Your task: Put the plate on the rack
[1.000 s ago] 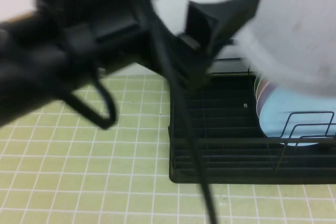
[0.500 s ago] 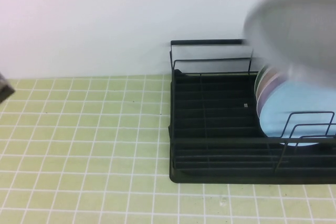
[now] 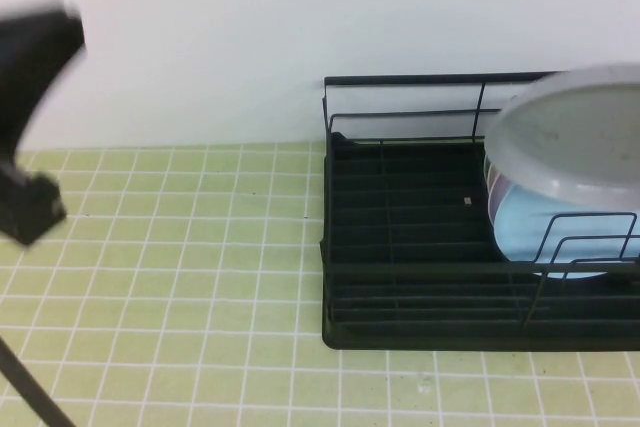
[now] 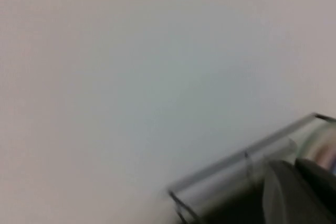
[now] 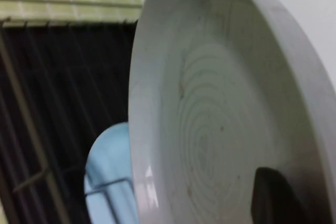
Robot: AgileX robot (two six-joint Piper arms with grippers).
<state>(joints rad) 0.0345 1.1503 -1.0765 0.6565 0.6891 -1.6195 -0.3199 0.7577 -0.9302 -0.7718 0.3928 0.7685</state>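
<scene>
The right claw (image 5: pixel 275 200) was clamped on the plate (image 3: pixel 570 137). The right wrist view showed one dark finger pressed on the plate's hollow inner face, close to the rim. The other finger was hidden behind the plate. The left claw (image 3: pixel 30 97) was closed and held nothing. It was a black blur at nine o'clock in the high view, well apart from the rack (image 3: pixel 400 287), with a cable (image 3: pixel 25 387) running below it at seven o'clock.

The high view did not show the right claw, only the grey-white plate coming in from three o'clock. The right wrist view alone gave the grip and the faint rings on the plate's face. The left wrist view held mostly bare wall (image 4: pixel 131 66), with a blurred rail of the rack at five o'clock.

The plate was tilted in the air over the rack's three o'clock end, with its rim in the right claw. It hung just above a blue plate (image 3: pixel 540 232) that stood upright in the wires with other coloured plates behind it. Whether the two plates touched could not be told. The rack sat on the green tiled table (image 3: pixel 180 277) against the wall.
</scene>
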